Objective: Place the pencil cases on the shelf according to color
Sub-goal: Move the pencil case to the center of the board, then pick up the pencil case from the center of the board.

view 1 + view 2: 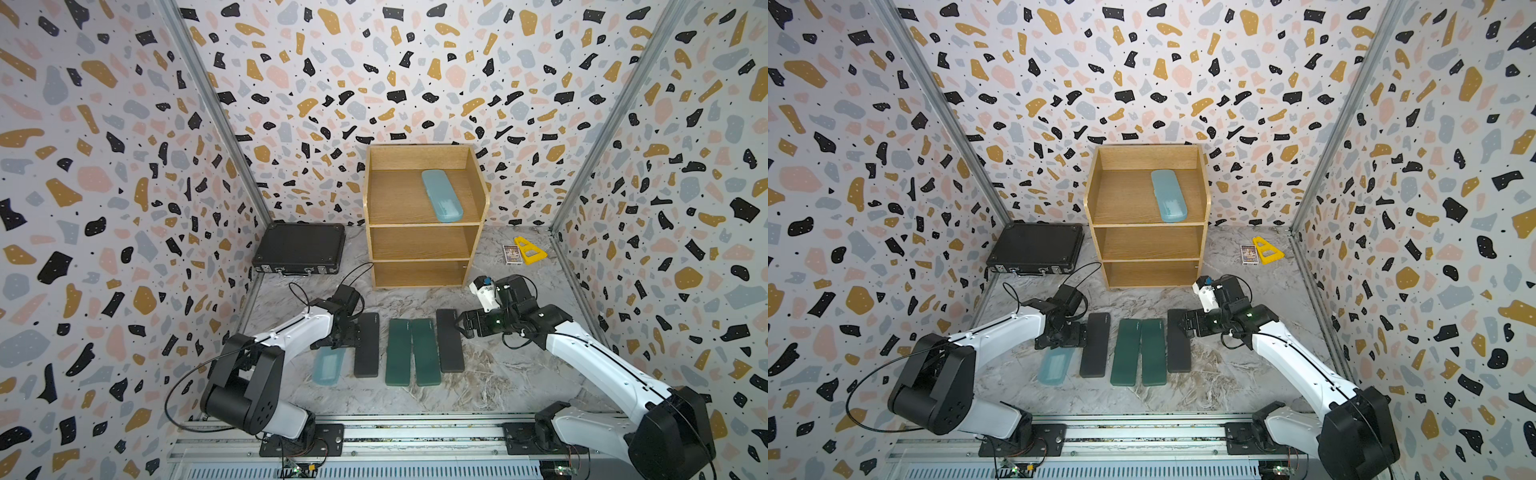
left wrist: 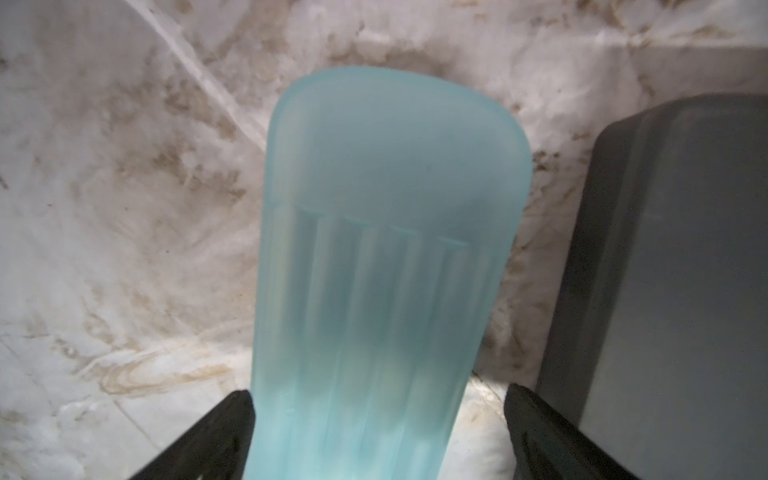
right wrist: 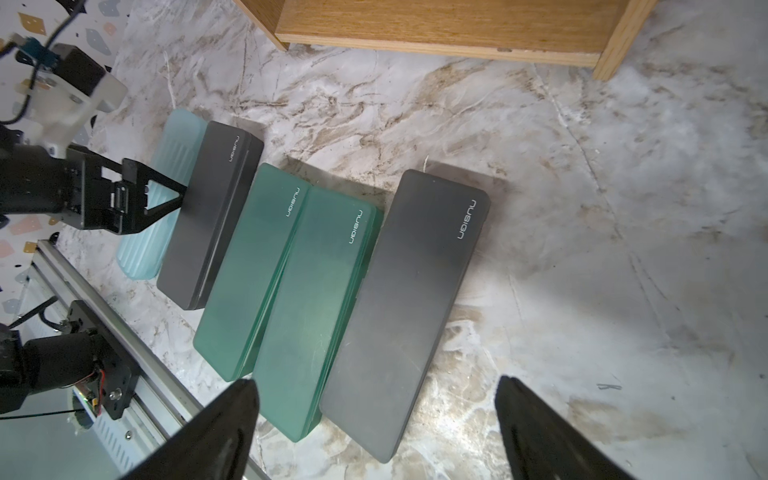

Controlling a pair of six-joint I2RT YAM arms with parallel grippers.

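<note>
Noting one blue case (image 1: 442, 195) resting on the top tier of the shelf (image 1: 395, 195). Counting five lying on the table (image 1: 498, 374) (second blue case (image 1: 328, 365), black cases (image 1: 366, 345), green cases (image 1: 399, 353)). Seeing left gripper (image 2: 378, 392) wide, straddling second blue case; right gripper (image 3: 376, 380) wide, empty.

Terrazzo-print walls (image 1: 415, 62), marbled grey floor (image 1: 519, 386), aluminium corner posts (image 1: 222, 124)

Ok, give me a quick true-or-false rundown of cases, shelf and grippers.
A light blue case lies on the shelf's top tier. True.
The lower tiers hold black cases. False: no case shows there.
The green cases lie at the row's ends. False: side by side, mid-row.
The left gripper straddles the other light blue case, on the table. True.
The right gripper is shut on a case. False: its jaws stand open.
</note>
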